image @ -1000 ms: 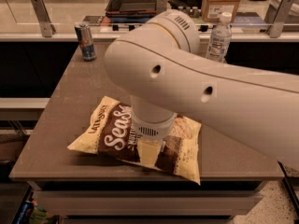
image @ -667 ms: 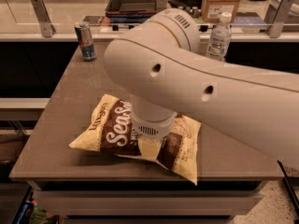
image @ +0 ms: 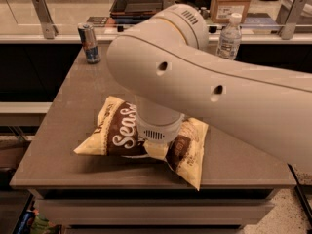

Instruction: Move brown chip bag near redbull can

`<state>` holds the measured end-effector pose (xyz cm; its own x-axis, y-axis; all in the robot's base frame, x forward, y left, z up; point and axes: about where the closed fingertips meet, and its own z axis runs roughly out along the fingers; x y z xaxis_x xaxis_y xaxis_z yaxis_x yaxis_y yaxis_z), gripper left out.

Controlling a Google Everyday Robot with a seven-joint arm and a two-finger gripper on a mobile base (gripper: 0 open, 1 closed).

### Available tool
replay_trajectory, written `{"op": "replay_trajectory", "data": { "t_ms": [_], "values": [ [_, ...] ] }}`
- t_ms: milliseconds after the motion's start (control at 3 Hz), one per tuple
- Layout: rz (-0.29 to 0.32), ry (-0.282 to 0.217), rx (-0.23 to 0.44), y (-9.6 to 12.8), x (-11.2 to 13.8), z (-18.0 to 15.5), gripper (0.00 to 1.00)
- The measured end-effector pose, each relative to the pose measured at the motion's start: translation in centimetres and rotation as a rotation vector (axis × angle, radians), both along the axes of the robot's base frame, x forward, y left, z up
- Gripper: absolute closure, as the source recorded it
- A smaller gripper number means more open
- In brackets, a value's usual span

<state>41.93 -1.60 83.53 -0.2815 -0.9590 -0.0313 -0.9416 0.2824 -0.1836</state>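
The brown chip bag (image: pixel 119 130) lies near the front of the grey table (image: pixel 73 91), dark brown in the middle with white script and pale yellow ends. My gripper (image: pixel 157 150) comes straight down onto the bag's middle and is shut on the bag, which is bunched up around it. The big white arm hides the bag's centre. The redbull can (image: pixel 89 44) stands upright at the table's far left corner, well apart from the bag.
A clear plastic bottle (image: pixel 229 35) with a white cap stands at the far right of the table. Behind the table runs a counter with a dark tray (image: pixel 139 1) and a cardboard box (image: pixel 231 1). The table's front edge is just below the bag.
The bag has shifted slightly and its left end has risen a little with the gripper on it. The can and bottle have not moved.
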Motion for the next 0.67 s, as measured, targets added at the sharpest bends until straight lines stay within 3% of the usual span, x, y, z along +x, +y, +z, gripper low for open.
{"op": "replay_trajectory", "data": {
  "t_ms": [333,667],
  "values": [
    [0.000,0.000,0.000,0.0,0.0,0.0,1.00],
    [0.018,-0.039,0.014,0.6,2.8,1.2,1.00]
  ]
}}
